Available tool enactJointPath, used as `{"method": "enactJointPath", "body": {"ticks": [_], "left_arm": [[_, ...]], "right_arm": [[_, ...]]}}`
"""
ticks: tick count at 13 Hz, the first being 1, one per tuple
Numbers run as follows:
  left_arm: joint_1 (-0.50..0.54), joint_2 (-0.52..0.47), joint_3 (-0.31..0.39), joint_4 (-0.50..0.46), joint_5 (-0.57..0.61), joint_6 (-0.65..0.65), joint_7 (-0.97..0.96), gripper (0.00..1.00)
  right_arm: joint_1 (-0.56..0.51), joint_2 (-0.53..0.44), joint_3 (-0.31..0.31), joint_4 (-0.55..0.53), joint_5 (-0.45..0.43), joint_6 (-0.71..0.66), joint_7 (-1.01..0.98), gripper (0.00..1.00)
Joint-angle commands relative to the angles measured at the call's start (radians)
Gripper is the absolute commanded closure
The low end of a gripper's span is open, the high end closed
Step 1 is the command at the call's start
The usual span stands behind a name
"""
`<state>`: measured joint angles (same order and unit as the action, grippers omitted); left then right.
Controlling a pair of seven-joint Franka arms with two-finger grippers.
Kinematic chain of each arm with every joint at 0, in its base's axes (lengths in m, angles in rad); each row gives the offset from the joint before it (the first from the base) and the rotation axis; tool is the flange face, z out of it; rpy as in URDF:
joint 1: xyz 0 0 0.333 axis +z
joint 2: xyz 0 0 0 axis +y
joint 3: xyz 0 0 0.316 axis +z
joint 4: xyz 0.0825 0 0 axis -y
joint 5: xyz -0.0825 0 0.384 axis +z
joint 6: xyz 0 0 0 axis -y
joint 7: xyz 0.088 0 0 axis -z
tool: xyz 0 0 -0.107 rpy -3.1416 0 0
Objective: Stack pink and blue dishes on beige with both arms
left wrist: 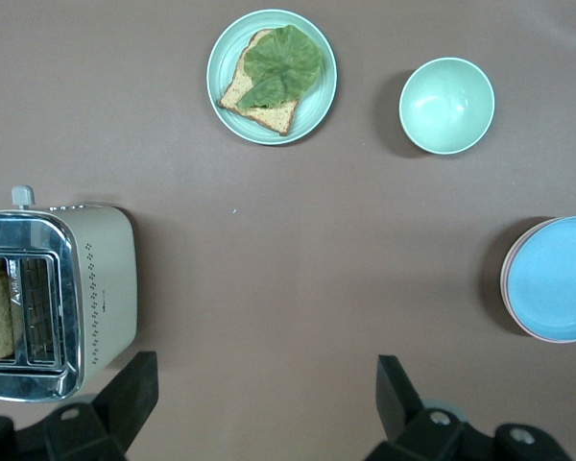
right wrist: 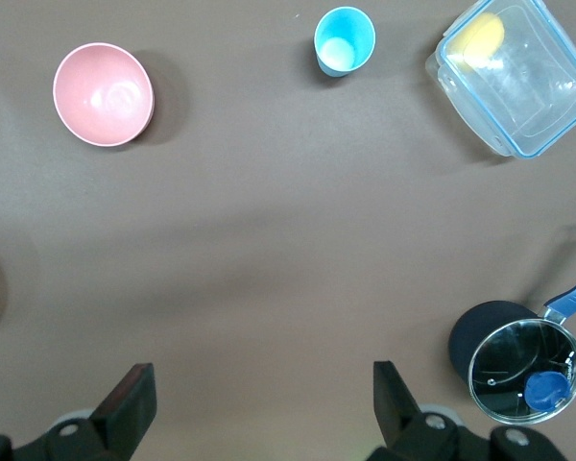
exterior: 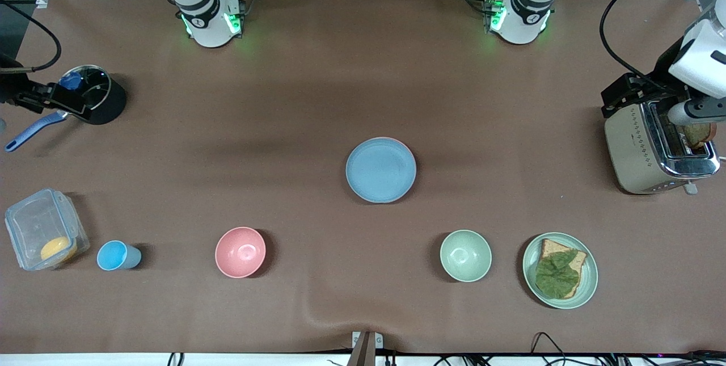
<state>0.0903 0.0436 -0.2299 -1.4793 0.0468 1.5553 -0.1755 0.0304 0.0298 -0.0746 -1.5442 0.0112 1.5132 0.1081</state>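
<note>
Mid-table, well clear of both claws, sits the stack: flat round light blue matte plate (exterior: pixel 380 169) on top, a pale pink rim (left wrist: pixel 508 288) peeking out under it in the left wrist view. You can't see the beige plate from any view; judged from the rim lines, it's likely at the bottom, hidden.

Left gripper (left wrist: pixel 259 403) hangs over bare brown table mat (exterior: pixel 340 71) at its own end, fingers (left wrist: pixel 125 394) spread wide, holding nothing. Cream-and-chrome toaster (exterior: pixel 652 150) with a bread slice is just beside it; the pale green plate with bread and leaf (exterior: pixel 560 269) and the pale green bowl (exterior: pixel 465 255) lie out ahead of it.

Right gripper (right wrist: pixel 259 403) also released and empty, over the mat at its end, with the black pot with glass lid (right wrist: pixel 514 370) just beside it and the deep pink bowl (right wrist: pixel 104 94), small blue cup (right wrist: pixel 345 41) and clear lidded box (right wrist: pixel 514 77) well apart from it.

Stacking looks done. You should keep both arms parked, and check the rims sit concentric before calling it; if you nudge, push the edge low and slow.
</note>
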Motion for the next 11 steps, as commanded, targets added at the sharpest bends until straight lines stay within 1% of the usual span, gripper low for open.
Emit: {"method": "enactJointPath", "body": {"ticks": [1, 11], "left_arm": [[0.012, -0.016, -0.003, -0.015, 0.015, 0.003, 0.024, 0.00], [0.011, -0.007, -0.003, -0.007, 0.004, -0.018, 0.010, 0.00]], "right_arm": [[0.011, 0.001, -0.005, 0.007, -0.024, -0.002, 0.010, 0.00], [0.013, 0.001, -0.005, 0.004, -0.023, -0.005, 0.010, 0.00]]}}
